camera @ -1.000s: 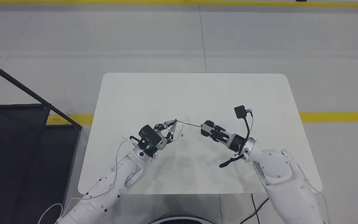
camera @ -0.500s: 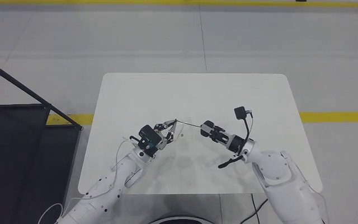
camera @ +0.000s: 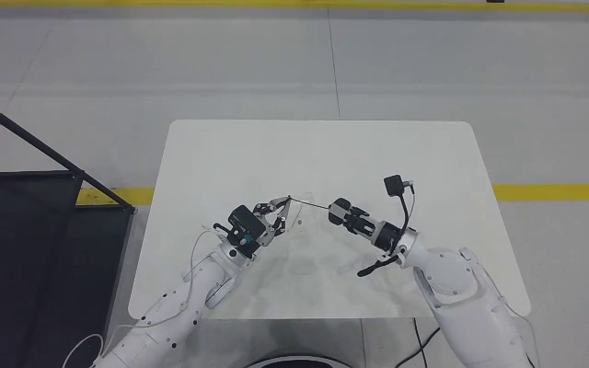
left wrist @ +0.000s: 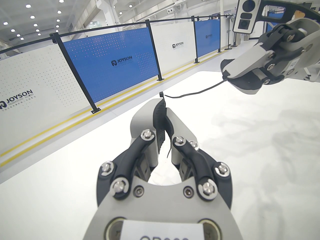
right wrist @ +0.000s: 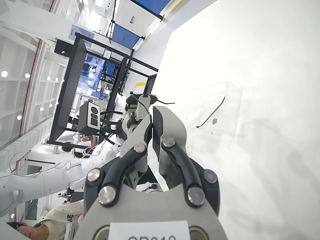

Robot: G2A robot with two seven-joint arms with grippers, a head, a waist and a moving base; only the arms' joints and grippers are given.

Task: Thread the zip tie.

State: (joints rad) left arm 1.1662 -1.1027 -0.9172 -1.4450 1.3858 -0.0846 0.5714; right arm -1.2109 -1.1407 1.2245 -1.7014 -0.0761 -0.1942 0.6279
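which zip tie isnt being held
The loose zip tie lying inside the clear tray, touched by nothing. The other two zip ties are held, one in the left gripper and one in the right gripper.

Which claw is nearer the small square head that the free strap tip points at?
Left. The left claw pinches one zip tie just under its head. The right claw grips another zip tie, its thin free end pointing at that head.
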